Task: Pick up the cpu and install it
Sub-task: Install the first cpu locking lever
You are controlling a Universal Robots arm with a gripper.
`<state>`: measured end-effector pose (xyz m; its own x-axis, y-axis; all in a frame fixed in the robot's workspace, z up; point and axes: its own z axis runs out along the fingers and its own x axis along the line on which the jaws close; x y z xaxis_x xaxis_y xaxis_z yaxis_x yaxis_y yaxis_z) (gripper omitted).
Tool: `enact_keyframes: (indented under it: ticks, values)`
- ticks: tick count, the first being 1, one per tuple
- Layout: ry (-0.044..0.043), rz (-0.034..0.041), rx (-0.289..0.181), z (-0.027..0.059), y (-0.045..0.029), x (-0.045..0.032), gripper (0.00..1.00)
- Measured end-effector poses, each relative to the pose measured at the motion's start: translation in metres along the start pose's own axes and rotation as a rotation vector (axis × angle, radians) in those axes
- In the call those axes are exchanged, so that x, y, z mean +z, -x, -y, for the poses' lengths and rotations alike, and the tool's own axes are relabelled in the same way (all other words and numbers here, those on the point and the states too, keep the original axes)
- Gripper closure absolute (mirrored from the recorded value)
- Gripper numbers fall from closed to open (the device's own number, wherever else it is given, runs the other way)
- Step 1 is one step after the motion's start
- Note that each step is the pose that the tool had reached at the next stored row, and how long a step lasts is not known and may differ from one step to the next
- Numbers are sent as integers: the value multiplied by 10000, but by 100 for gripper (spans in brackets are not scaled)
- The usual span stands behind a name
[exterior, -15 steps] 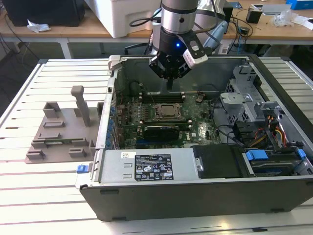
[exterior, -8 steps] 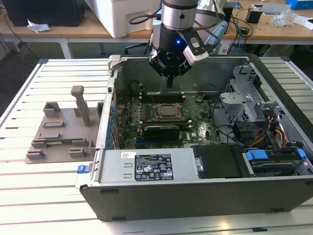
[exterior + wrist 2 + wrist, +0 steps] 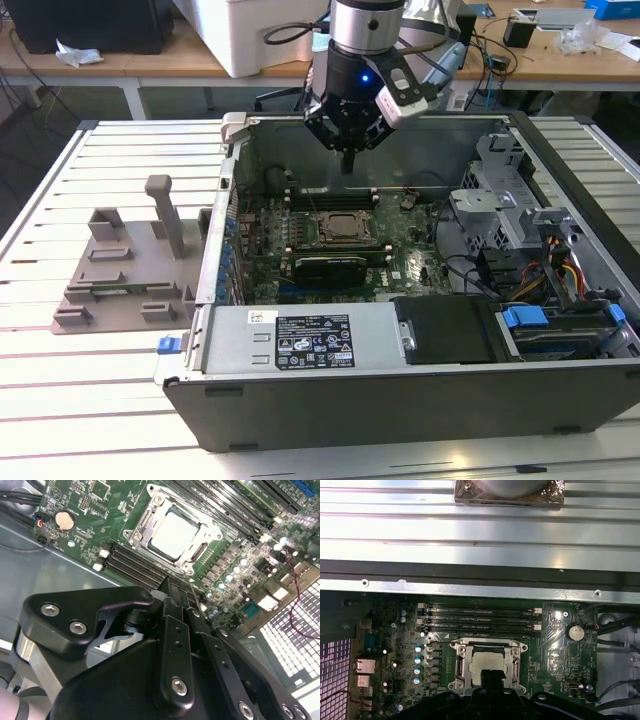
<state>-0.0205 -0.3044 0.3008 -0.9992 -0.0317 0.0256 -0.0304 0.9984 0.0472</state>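
One cpu [image 3: 175,532], silver-white and square, lying flat inside the single metal-framed socket [image 3: 150,510] on the green motherboard [image 3: 90,500]; seen the same way in the first wrist view [image 3: 487,661], with the frame [image 3: 457,655] around it on all sides.

Directly above it, one gripper [image 3: 347,160], hanging over the socket [image 3: 345,228] and apart from it. Two black fingers [image 3: 172,605] pressed together, with nothing pinched between them as far as can be judged from this close angle. In the first wrist view, the fingertips [image 3: 490,677] overlapping the near edge of the chip.

Beside the socket, what look like four long memory slots [image 3: 480,620] in parallel, and one round coin battery [image 3: 576,632].

Around all this, one open computer case [image 3: 400,400] on a slatted metal table [image 3: 120,160]. On the case, one black label [image 3: 313,342] with white print, too small to read.

To the exterior view's left of the case, one grey moulded tray [image 3: 110,285] with one tall upright post [image 3: 165,215].
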Motion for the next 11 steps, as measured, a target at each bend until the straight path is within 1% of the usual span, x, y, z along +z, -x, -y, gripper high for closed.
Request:
enact_keyframes:
  ticks: [1, 2, 3, 7, 11]
  values:
    - [-2, 1, 0, 0, -16, 0, 89]
    - [-2, 1, 0, -1, -53, 1, 89]
    - [-3, 2, 0, -2, -75, 1, 89]
    - [-2, 1, 1, -4, -144, 3, 89]
    - [-2, 3, 0, -7, -237, 6, 89]
